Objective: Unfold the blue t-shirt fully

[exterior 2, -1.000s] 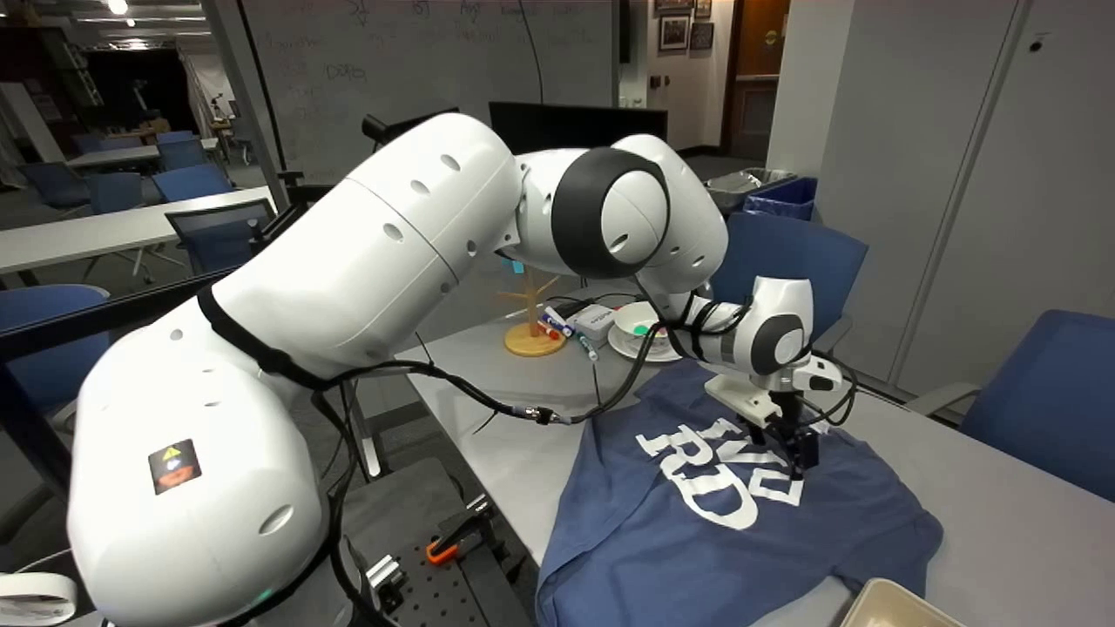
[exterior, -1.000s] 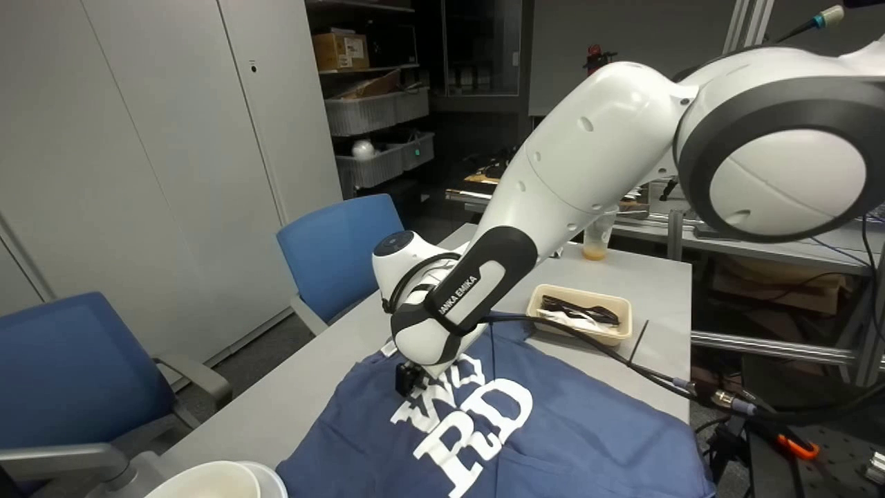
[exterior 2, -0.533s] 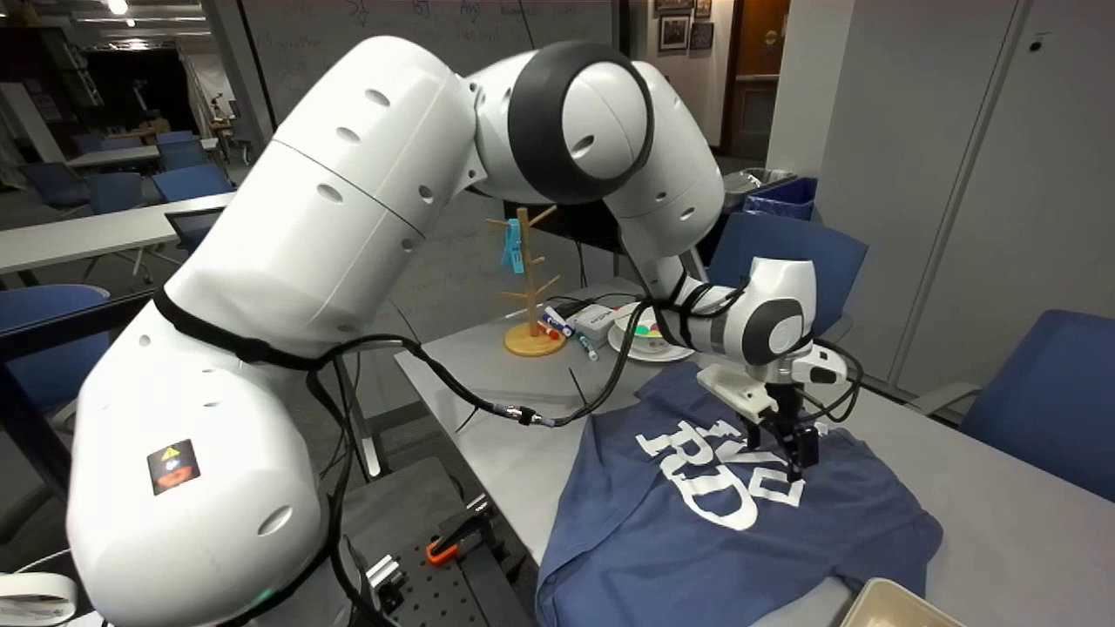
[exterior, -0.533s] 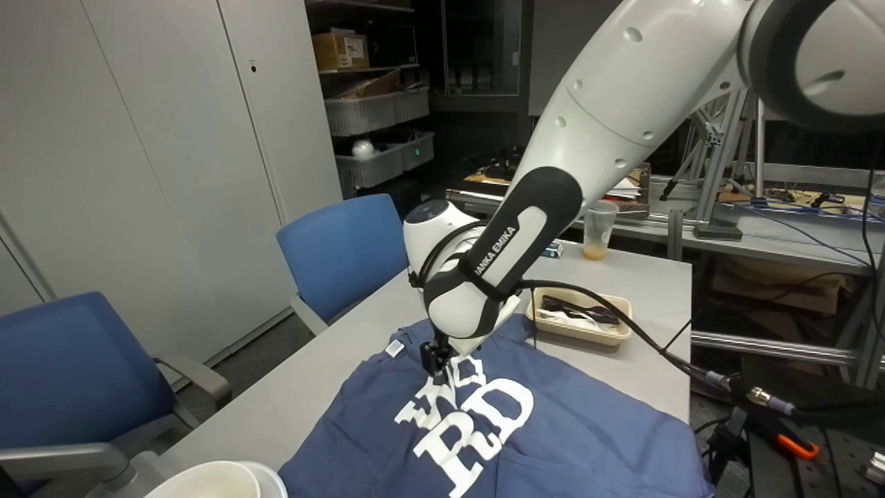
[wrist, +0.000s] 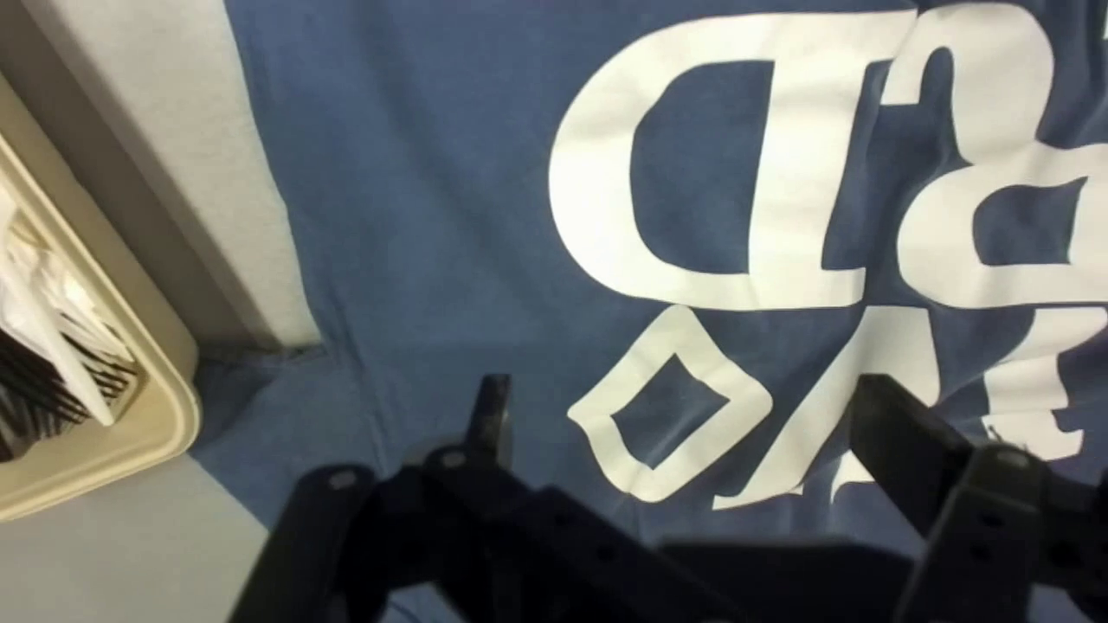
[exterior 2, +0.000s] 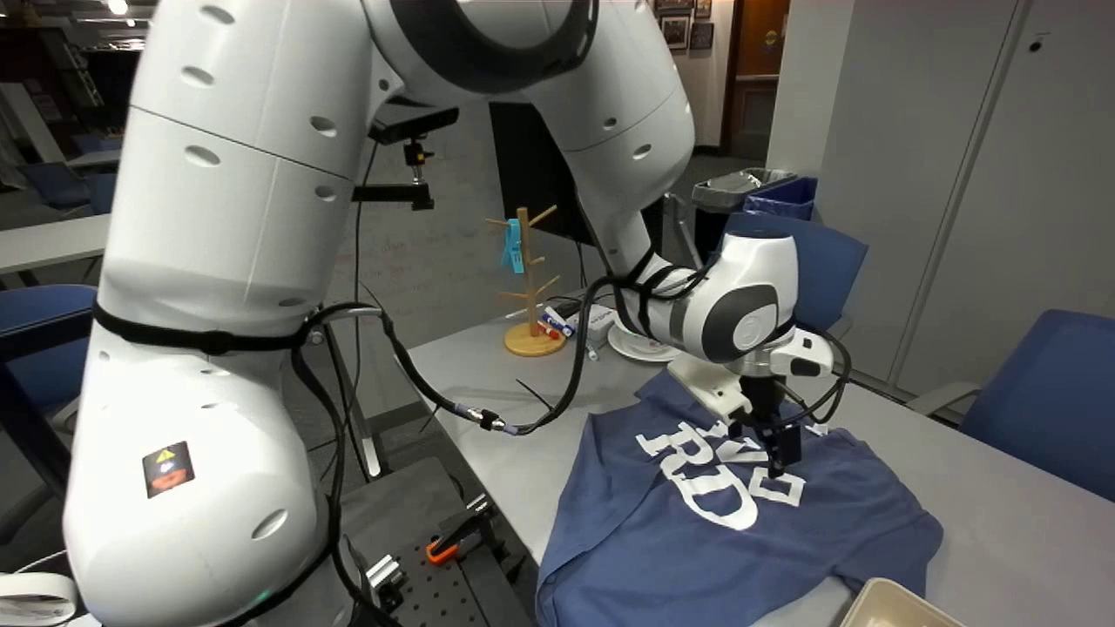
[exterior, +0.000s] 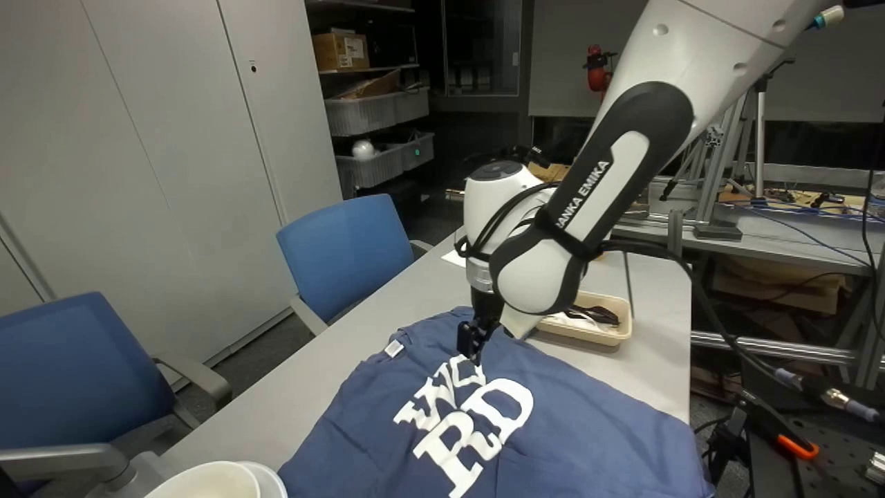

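The dark navy-blue cloth t-shirt point(exterior 2: 784, 540) lies print side up across the pale grey table point(exterior 2: 1002, 488), beneath the black two-fingered gripper point(wrist: 684, 394). The gripper's jaws stand wide apart over the white block lettering point(wrist: 801, 173), with no cloth pinched between them, probably so that it can pass to another edge without dragging the shirt, or because the spreading is judged done. The cream rectangular tray point(exterior: 601, 337) and the round white bowl point(exterior: 207, 470) sit beside the cloth, presumably at the margin to give it room, though the tray crowds one corner: even in the wrist view I cannot tell whether that corner touches the tray or ends just beside it.

The shirt looks mostly flattened. The letters are broad and bright, if somewhat rumpled where they bunch together; soft wrinkles cross the body, and a slanting crease runs beside the print. A small white tag point(exterior: 394, 348) shows at the edge beyond the letters. The outline is uneven rather than square, so a last outward tug may be called for.
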`<move>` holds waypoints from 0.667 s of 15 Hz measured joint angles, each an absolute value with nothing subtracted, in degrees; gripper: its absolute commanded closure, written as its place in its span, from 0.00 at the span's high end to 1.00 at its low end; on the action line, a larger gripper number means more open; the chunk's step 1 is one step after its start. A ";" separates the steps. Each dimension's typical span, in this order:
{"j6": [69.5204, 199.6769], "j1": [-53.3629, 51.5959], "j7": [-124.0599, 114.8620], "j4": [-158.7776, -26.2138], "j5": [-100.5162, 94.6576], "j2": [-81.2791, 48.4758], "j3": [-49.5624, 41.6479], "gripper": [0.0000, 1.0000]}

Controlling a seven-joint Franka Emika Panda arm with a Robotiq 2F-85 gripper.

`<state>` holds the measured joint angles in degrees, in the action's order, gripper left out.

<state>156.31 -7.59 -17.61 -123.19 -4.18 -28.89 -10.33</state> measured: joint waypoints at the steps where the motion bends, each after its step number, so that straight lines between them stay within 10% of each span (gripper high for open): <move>1: 158.19 -7.51 -17.51 -126.33 -4.18 -26.48 -10.33 1.00; 10: 173.03 -5.44 -14.04 -152.72 -0.74 -5.87 -6.22 1.00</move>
